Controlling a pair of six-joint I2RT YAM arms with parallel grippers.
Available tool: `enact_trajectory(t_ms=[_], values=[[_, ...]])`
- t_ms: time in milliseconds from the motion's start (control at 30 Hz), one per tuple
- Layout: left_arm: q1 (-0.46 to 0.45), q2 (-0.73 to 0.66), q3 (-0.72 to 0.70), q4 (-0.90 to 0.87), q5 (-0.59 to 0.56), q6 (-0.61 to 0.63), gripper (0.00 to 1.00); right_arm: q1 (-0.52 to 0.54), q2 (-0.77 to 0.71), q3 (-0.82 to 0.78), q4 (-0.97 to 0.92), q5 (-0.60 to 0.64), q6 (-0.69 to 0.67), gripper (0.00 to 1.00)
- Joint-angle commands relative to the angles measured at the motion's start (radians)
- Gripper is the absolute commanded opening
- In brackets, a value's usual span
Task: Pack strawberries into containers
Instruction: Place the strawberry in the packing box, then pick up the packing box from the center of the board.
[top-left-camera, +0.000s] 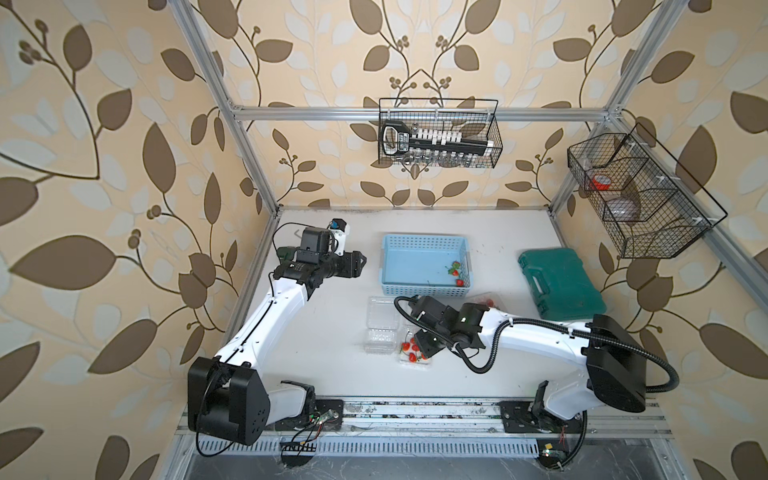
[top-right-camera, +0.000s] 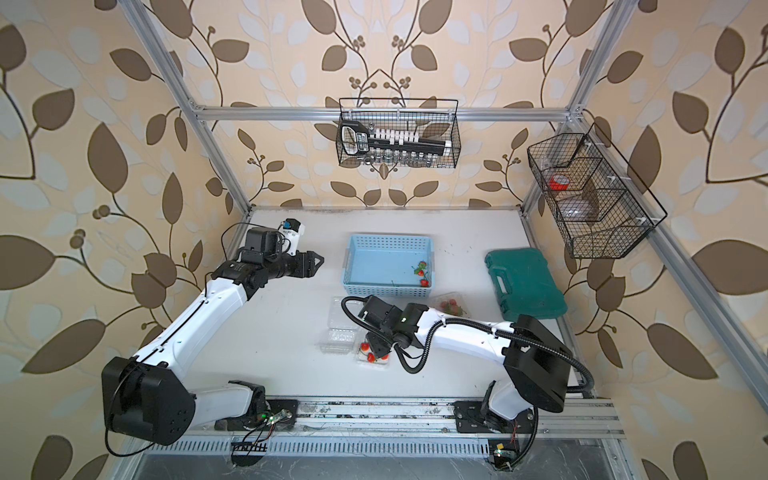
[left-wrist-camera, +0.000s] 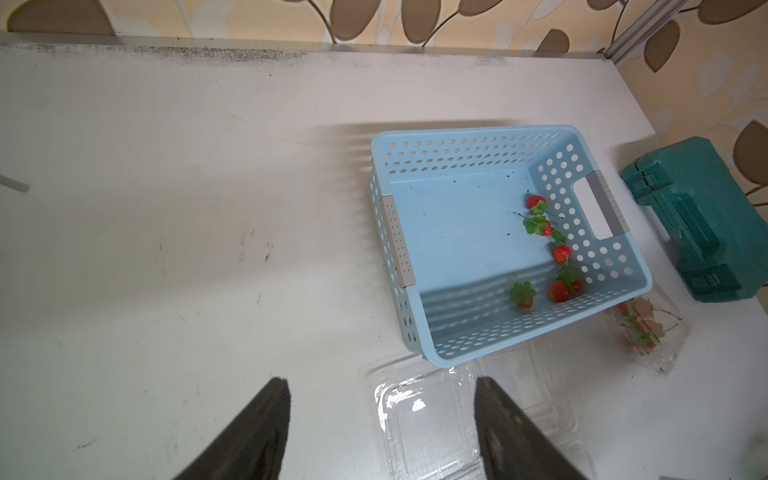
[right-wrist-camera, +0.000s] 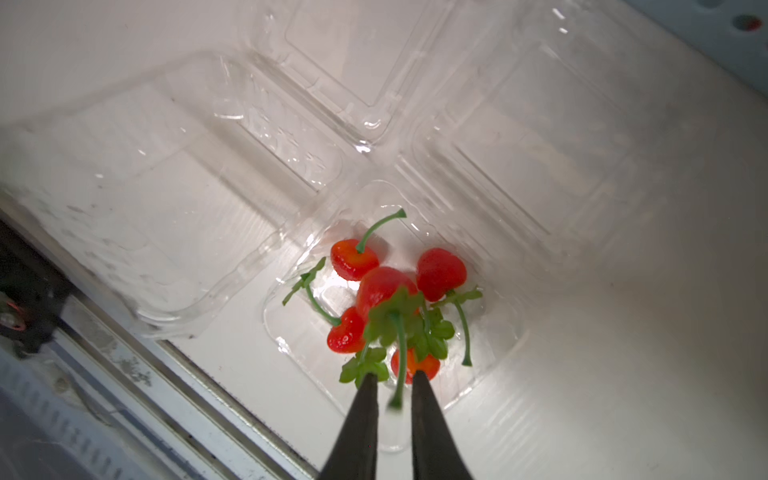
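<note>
In the right wrist view several red strawberries (right-wrist-camera: 386, 291) lie in an open clear container (right-wrist-camera: 282, 332). My right gripper (right-wrist-camera: 395, 376) hangs just above them with its jaws slightly apart. One berry's green stem (right-wrist-camera: 400, 361) dangles loose in the gap. In both top views this container (top-left-camera: 409, 360) (top-right-camera: 365, 360) sits front centre, beside an empty open container (top-left-camera: 380, 332) (top-right-camera: 338, 336). A third container (top-left-camera: 488, 300) (left-wrist-camera: 646, 328) with berries lies by the blue basket. My left gripper (top-left-camera: 361, 264) (left-wrist-camera: 380, 382) hovers open and empty at the back left.
The light blue perforated basket (top-left-camera: 424, 239) (left-wrist-camera: 469, 137) holds several more strawberries (left-wrist-camera: 559, 291) in its right corner. A green case (top-left-camera: 561, 282) lies at the right. Black wire baskets (top-left-camera: 440, 133) (top-left-camera: 640, 195) hang on the back and right frame. An aluminium rail (top-left-camera: 415, 409) runs along the front.
</note>
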Motion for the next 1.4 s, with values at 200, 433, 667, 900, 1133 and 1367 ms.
enact_trajectory(t_ms=[200, 433, 667, 900, 1133, 1367], values=[[-0.006, -0.043, -0.005, 0.008, 0.004, 0.005, 0.72, -0.073, -0.035, -0.031, 0.005, 0.029, 0.096, 0.30], [-0.006, -0.039, -0.003, 0.010, 0.011, 0.005, 0.72, -0.134, -0.024, -0.055, -0.029, 0.004, 0.125, 0.30], [-0.006, -0.033, -0.002, 0.013, 0.015, 0.001, 0.72, -0.126, 0.012, -0.074, -0.011, -0.033, 0.159, 0.30], [-0.006, -0.052, -0.004, 0.012, 0.008, 0.005, 0.72, -0.104, 0.050, -0.080, -0.020, -0.012, 0.171, 0.30], [-0.006, -0.051, -0.005, 0.010, 0.011, 0.004, 0.72, -0.064, 0.093, -0.075, -0.026, -0.001, 0.194, 0.23], [-0.006, -0.051, -0.004, 0.011, 0.015, 0.000, 0.72, -0.058, 0.042, -0.072, -0.083, 0.024, 0.201, 0.07]])
